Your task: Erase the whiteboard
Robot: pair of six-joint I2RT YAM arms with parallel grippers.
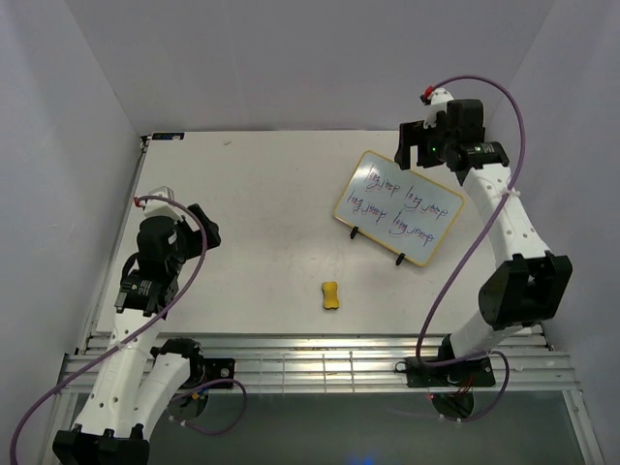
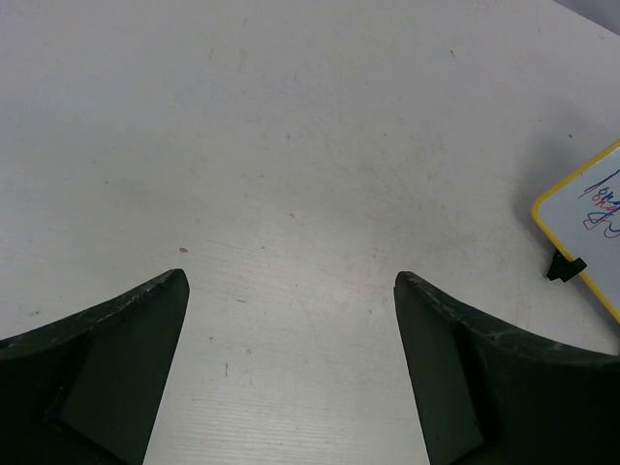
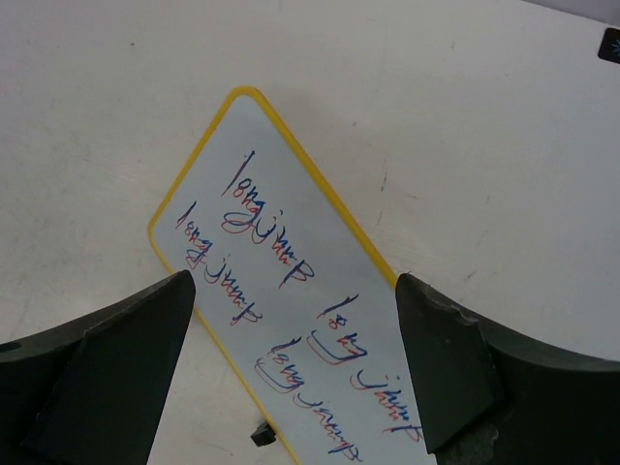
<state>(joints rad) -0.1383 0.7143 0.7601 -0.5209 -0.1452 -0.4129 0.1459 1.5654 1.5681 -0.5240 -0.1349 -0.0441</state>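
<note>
eraser (image 1: 331, 295) lies near whiteboard (image 1: 398, 207), apart.

Top view: fixed high behind both arm bases, facing down and forward. It takes in the whole table (image 1: 252, 194) from far off.

Left wrist view: set low and close over the table, facing forward and down between the left gripper's (image 2: 291, 278) fingers. A whiteboard (image 2: 593, 208) corner enters at the right edge.

Right wrist view: looks steeply down between the right gripper's (image 3: 296, 279) fingers, close over the whiteboard, which fills the centre.

All three views share the whiteboard. Each wrist view catches one black foot (image 2: 565, 265).
</note>
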